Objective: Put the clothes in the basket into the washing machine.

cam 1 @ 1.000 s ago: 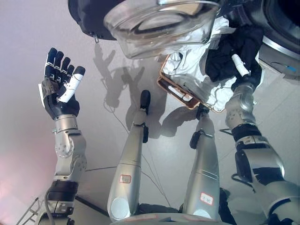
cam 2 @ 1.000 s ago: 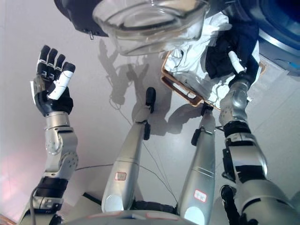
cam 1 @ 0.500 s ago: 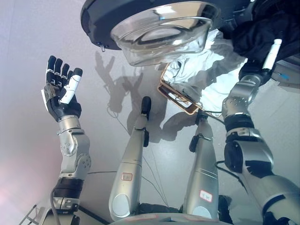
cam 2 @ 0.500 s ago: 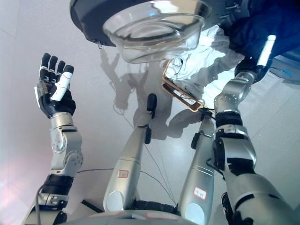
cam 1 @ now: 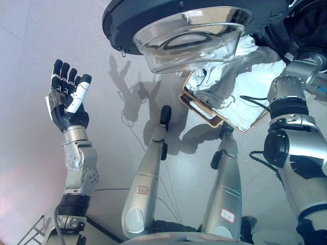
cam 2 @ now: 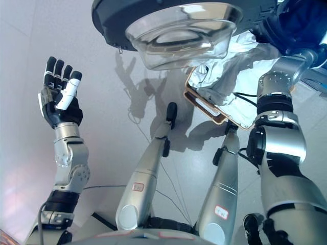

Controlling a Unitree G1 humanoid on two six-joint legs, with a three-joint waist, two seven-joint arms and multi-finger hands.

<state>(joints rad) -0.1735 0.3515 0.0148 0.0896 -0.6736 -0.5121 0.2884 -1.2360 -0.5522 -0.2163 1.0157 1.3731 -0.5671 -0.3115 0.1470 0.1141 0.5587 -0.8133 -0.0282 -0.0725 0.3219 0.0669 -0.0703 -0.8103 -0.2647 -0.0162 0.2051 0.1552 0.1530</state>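
A brown woven basket (cam 1: 198, 105) stands on the floor under the washing machine's open door (cam 1: 191, 33), a dark ring round a clear glass bowl. White clothes (cam 1: 245, 84) lie heaped in the basket. A dark garment (cam 2: 299, 25) hangs at the top right, at the machine's front. My right arm (cam 1: 292, 87) reaches up into that garment, and its hand is out of view past the right border. My left hand (cam 1: 66, 99) is raised at the left, open and empty, far from the basket.
The machine's pale front edge (cam 2: 318, 76) shows at the right border. Light grey floor (cam 1: 30, 46) lies to the left and in front. The open door overhangs the basket's far side.
My right arm has lifted the dark garment out of the basket, up and to the right, to the machine's front. The whole view has shifted a little. My left hand has stayed raised.
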